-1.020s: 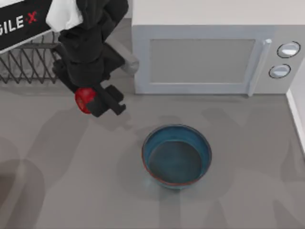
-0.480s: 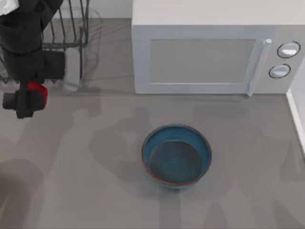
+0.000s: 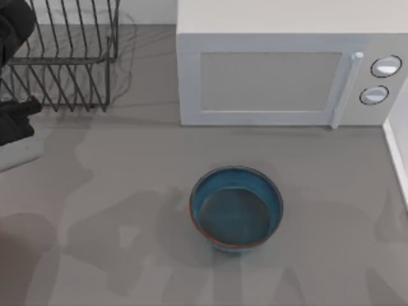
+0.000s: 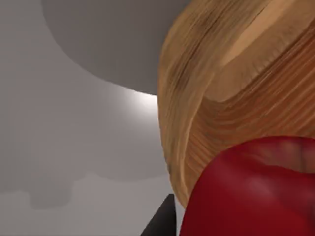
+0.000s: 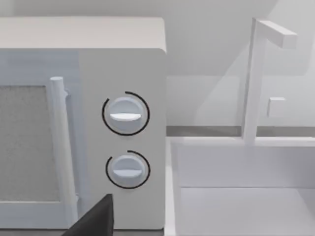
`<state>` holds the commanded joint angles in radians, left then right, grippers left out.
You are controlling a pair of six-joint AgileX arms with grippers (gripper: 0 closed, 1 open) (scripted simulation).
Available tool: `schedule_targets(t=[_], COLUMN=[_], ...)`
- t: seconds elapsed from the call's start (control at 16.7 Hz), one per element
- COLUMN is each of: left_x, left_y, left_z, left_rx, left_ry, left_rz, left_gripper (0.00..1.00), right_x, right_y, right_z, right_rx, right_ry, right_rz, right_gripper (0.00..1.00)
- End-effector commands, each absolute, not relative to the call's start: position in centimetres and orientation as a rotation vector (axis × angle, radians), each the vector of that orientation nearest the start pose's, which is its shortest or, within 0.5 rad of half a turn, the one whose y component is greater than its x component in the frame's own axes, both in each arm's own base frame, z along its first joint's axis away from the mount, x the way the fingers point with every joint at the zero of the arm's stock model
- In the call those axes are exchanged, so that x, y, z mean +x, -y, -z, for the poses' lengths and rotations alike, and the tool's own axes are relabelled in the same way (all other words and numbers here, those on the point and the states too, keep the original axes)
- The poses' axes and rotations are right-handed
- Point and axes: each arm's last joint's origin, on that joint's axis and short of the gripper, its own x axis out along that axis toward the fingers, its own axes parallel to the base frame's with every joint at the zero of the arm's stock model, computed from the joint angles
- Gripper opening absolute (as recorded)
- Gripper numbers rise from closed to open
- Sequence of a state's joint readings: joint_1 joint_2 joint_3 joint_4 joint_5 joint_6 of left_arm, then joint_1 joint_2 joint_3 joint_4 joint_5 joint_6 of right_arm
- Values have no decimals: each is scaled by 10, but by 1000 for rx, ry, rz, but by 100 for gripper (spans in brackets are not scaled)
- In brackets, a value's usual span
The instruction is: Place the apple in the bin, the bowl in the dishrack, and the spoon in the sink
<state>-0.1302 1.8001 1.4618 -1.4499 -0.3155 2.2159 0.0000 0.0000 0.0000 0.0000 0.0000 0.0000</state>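
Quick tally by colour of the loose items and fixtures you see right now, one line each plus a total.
Red: 1, the apple, close before the left wrist camera
Teal-blue: 1, the bowl, mid-table
Black: 1, the dishrack, back left
White: 2, the microwave and the sink beside it
Tan wood: 1, a wooden bin behind the apple
Total: 6

Bowl [image 3: 236, 209] before microwave [image 3: 280, 76]; dishrack [image 3: 67, 54] left; apple [image 4: 251, 191] seemingly beside wooden bin [image 4: 236, 93].
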Motion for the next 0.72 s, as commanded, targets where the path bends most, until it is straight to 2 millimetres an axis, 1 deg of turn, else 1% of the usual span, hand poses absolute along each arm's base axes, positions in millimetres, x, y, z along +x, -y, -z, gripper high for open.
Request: schedule_targets(t=[0.18, 0.36, 0.54, 0.72], left_x=[299, 285, 275, 271], left_y=[23, 21, 22, 23], left_z=[-242, -248, -252, -254], left_rx=[-2017, -1890, -1809, -1779], left_ry=[976, 693, 522, 463], left_rz=[-2235, -2200, -2158, -2139], left_gripper=[0, 0, 0, 0], right_x=[106, 106, 106, 106], right_y=[1, 1, 1, 1], right_z=[-160, -160, -160, -160], right_rx=[0, 0, 0, 0], right_ry=[0, 0, 0, 0], right_rz=[0, 0, 0, 0], right_gripper=[100, 100, 100, 100])
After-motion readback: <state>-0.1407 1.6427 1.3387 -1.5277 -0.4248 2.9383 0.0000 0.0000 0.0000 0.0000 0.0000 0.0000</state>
